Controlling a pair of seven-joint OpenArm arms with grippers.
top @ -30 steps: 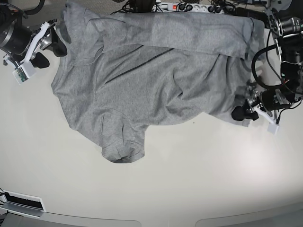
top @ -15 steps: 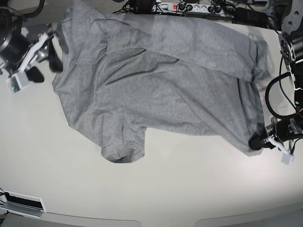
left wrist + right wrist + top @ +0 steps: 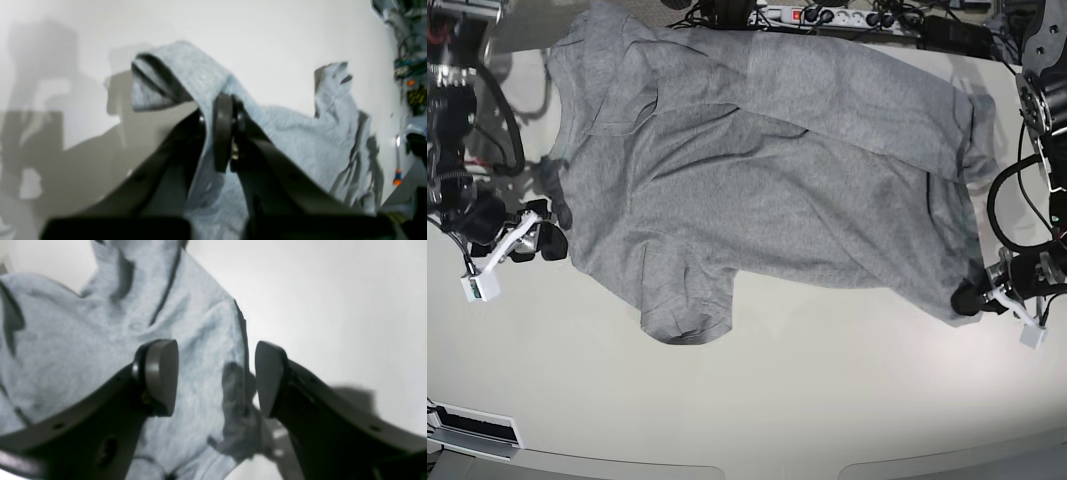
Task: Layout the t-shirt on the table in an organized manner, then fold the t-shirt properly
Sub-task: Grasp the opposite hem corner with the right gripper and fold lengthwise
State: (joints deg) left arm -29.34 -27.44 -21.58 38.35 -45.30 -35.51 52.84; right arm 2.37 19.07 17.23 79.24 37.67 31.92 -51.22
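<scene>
The grey t-shirt (image 3: 757, 190) lies spread over the back half of the off-white table (image 3: 827, 400), its top part folded over and one sleeve pointing to the front. My left gripper (image 3: 972, 298) is shut on the shirt's front right corner. The left wrist view shows the fabric (image 3: 293, 133) pinched in that gripper (image 3: 209, 126). My right gripper (image 3: 542, 240) stands open at the shirt's left edge. In the right wrist view the shirt's hem (image 3: 83, 333) runs between its open fingers (image 3: 213, 376), still well above the cloth.
A power strip (image 3: 817, 15) and cables line the table's back edge. Loops of black cable (image 3: 1017, 180) hang by the left arm on the right. A white plate with a dark slot (image 3: 472, 428) sits at the front left corner.
My right arm has swung from the back left corner down to the shirt's left edge. My left gripper closed on the corner, dragged it right and forward, and now holds still.
</scene>
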